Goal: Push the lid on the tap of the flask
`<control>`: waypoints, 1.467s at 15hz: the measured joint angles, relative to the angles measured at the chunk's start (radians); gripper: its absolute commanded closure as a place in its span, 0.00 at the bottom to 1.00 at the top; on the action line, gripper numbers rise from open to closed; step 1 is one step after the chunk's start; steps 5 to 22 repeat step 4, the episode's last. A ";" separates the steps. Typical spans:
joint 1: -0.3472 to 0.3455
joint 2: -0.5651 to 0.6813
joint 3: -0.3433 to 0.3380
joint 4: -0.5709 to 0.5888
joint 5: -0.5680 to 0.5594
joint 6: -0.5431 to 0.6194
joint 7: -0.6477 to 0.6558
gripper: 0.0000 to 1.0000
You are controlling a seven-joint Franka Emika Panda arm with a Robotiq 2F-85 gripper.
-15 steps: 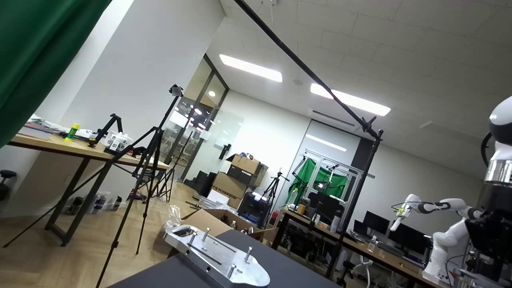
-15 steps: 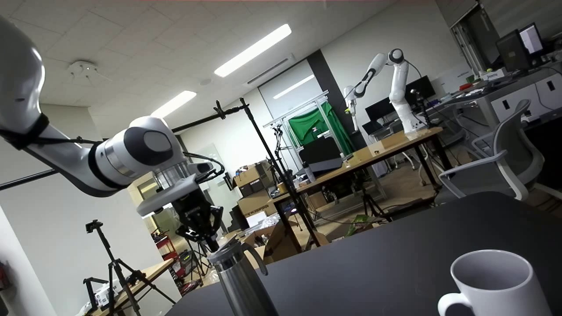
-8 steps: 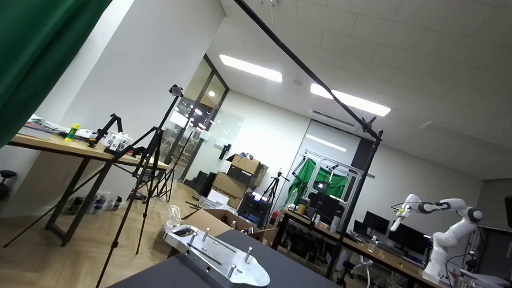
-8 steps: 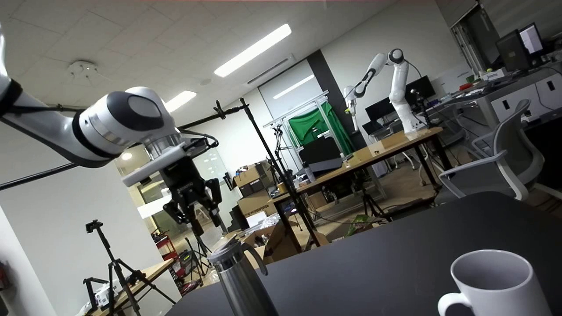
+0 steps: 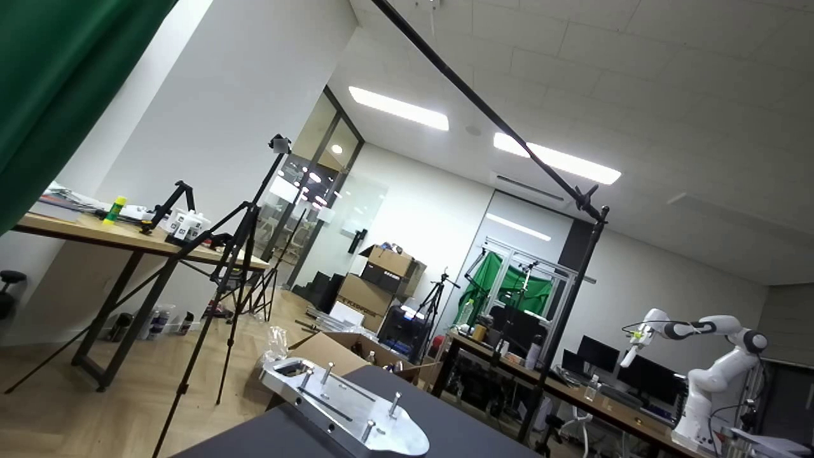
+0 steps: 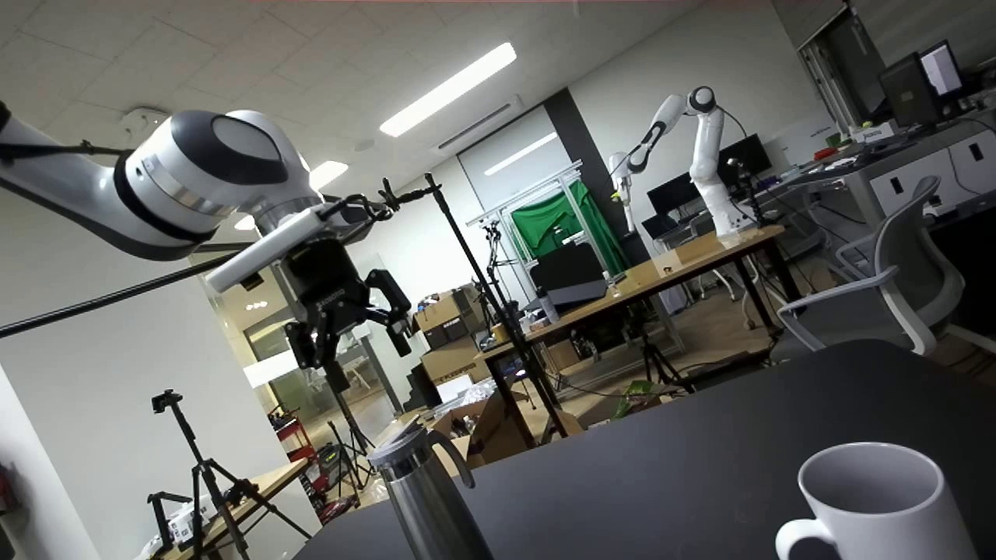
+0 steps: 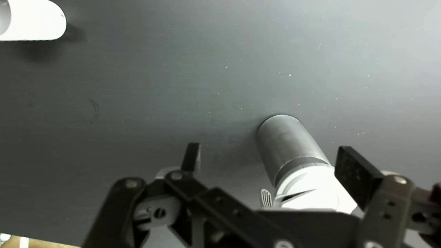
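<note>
A grey metal flask (image 6: 436, 505) with a handle stands on the dark table. Its pale lid (image 6: 401, 445) sits on top, with a small part rising near the handle. Seen from above in the wrist view, the flask (image 7: 287, 141) carries the white lid (image 7: 320, 187), where a dark narrow gap shows beside a flap; I cannot tell how far this tap part is raised. My gripper (image 6: 369, 362) hangs above the flask, apart from it, jaws wide. Nothing is between the fingers of the gripper (image 7: 272, 165); its linkage hides the lid's near part.
A light mug (image 6: 879, 505) stands on the same dark table (image 6: 661, 451), its body (image 7: 38, 20) at the wrist view's top left corner. A metal plate with upright bolts (image 5: 356, 407) lies at the table edge. Tripods and boxes stand behind.
My gripper has risen off the flask's lid, where it was down and shut a second ago, and its jaws have spread open. The arm has left an exterior view. The flask has not moved.
</note>
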 measured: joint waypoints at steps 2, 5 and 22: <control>-0.004 -0.005 -0.006 0.000 0.000 -0.015 0.000 0.00; -0.006 -0.006 -0.008 0.000 0.000 -0.016 0.000 0.00; -0.006 -0.006 -0.008 0.000 0.000 -0.016 0.000 0.00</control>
